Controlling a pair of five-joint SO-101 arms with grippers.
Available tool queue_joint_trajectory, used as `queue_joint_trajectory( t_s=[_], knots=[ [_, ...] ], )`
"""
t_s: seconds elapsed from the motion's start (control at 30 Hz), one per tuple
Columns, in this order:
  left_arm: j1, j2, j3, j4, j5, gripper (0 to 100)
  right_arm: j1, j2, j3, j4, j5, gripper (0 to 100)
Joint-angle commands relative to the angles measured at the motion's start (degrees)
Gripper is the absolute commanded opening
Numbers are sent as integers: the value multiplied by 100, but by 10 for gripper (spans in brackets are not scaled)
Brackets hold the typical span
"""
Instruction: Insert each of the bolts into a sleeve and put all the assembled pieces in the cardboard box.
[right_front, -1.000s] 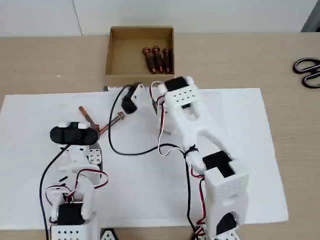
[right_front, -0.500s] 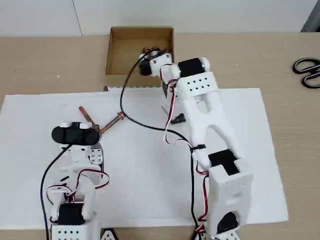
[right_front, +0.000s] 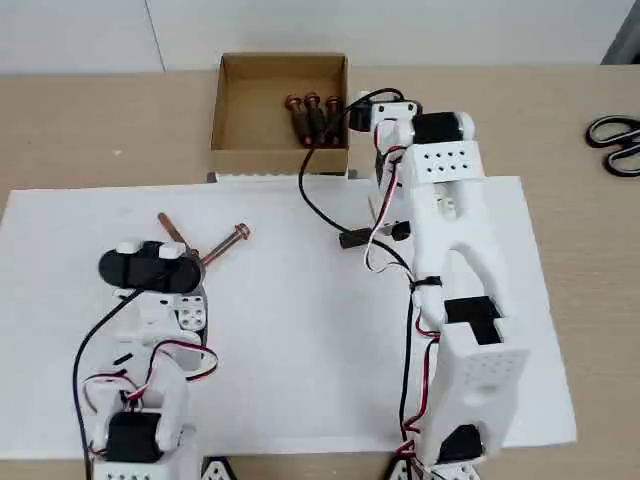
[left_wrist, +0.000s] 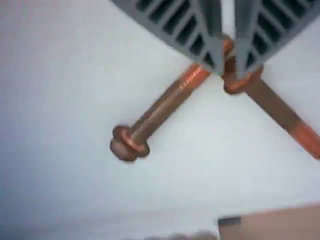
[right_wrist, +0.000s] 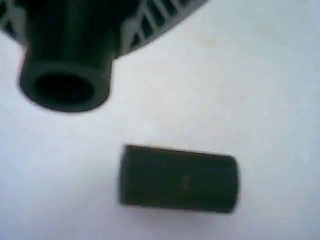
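First: Swinging across from the middle of the paper sheet (right_front: 300, 350), the right arm now has its gripper (right_front: 384, 208) hanging just beside the near right corner of the cardboard box (right_front: 215, 110). The left arm has hardly stirred.

Second: Which step is that?

First: Fetching a sleeve, I'd judge. One sleeve (right_wrist: 177, 180) lies flat on the sheet below that gripper, and another sleeve (right_wrist: 65, 85) sits right at its tip. I cannot tell how its jaws stand. Three assembled pieces (right_front: 313, 118) lie in the box.

Second: And the left?

First: The left gripper (left_wrist: 227, 50) is farther from the box, its jaws narrow and empty, held above the sheet just short of two crossing bolts.

Second: Next move?

First: Probably gripping one bolt and lifting it clear without dragging its neighbour — then lining it up with a sleeve's open end.
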Motion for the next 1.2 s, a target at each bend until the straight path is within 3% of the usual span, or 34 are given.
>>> queue_joint_trajectory(
  t_s=[0.0, 0.47, 0.57, 0.83, 1.0, 1.17],
  knots=[
    [0, 659, -1244, 167, -158, 18, 145, -470, 9, 66, 97, 3],
    [35, 6268, -6229, 1046, -185, 18, 462, -954, 1116, 31, 334, 3],
    [26, 7209, -6976, 1591, -633, 18, 699, -963, 1222, 31, 343, 3],
    [18, 9354, -8110, 2796, -2048, 19, 1042, -1112, 1248, 31, 343, 3],
    [0, 10365, -8470, 2796, -2558, 45, 1024, -1174, 1266, 31, 343, 3],
    [0, 10971, -9086, 2813, -2611, 99, 1042, -1182, 1530, 31, 343, 4]
  ],
)
